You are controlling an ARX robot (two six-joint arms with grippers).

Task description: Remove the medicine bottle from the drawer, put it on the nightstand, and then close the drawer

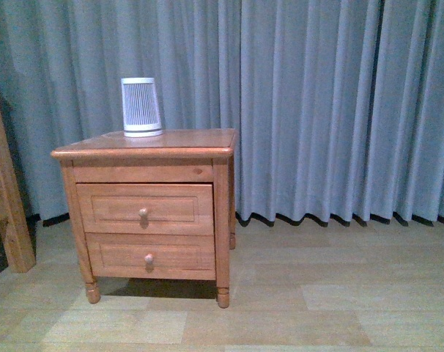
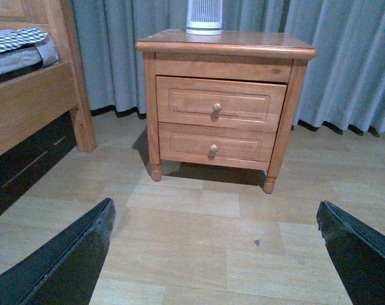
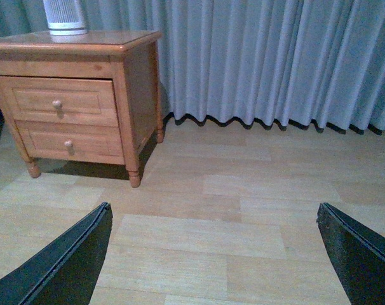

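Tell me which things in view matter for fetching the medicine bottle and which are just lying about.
For the job: nightstand; upper drawer and its knob. The medicine bottle is not in view.

Just lying about: ribbed white device on the nightstand top; lower drawer; bed frame; curtain.

front view level, both wrist views low, all facing nightstand
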